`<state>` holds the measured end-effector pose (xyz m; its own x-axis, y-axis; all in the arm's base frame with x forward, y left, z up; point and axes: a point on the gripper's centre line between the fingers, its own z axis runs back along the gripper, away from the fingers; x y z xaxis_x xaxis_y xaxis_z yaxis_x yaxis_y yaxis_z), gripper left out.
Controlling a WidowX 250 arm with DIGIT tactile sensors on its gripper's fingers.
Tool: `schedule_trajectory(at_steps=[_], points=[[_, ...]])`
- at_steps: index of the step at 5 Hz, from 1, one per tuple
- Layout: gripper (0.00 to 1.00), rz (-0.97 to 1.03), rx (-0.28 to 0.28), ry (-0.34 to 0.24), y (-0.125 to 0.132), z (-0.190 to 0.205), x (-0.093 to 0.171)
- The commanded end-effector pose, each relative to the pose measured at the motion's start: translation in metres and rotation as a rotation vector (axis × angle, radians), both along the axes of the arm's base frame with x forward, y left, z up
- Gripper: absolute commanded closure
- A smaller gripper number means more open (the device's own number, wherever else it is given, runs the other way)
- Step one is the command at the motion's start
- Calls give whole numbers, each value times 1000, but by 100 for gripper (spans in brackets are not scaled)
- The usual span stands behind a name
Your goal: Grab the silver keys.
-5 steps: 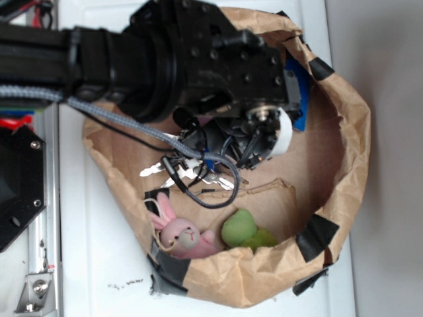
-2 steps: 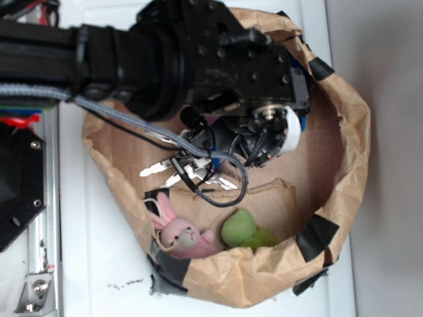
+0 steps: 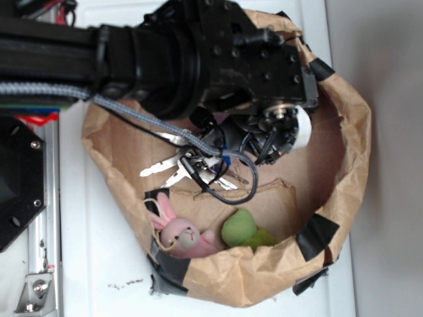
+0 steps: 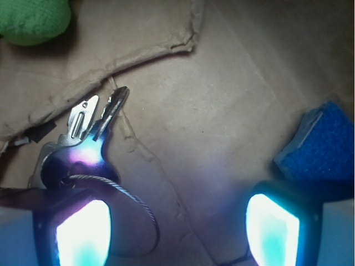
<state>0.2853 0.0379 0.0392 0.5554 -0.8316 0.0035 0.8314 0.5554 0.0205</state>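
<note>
Wrist view puts the silver keys (image 4: 83, 133) low on the left, lying flat on the brown paper floor of the bag (image 3: 344, 165), their heads tucked at the glowing left finger (image 4: 83, 235) of the hand (image 4: 177, 233). That hand is released, jaws spread wide, with the keys' wire ring reaching into the gap between them. The keys sit beside the left finger, not between the two, and whether they touch it I cannot tell. From the outside camera the keys (image 3: 168, 173) fan out from under the black arm (image 3: 132, 59). Past the keys, a blue block (image 4: 324, 141) lies by the right finger; a green toy (image 3: 241, 229) and a pink rabbit (image 3: 178, 234) rest farther off. I judge this the lining-up step: the hand should shift toward the keys so they fall between the fingers, drop, then clench.
</note>
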Motion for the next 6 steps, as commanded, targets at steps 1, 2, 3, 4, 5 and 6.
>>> schedule_trajectory(at_steps=[1,2,3,4,5,6], points=[[0,-94,22,-23,-3,5,-17],[0,-129,18,-26,-8,6,-17],[0,-246,13,55,-15,-1,-8],[0,-278,62,165,-19,-19,-5],[0,-286,86,209,-16,-28,-5],[0,-285,83,214,-14,-28,-7]])
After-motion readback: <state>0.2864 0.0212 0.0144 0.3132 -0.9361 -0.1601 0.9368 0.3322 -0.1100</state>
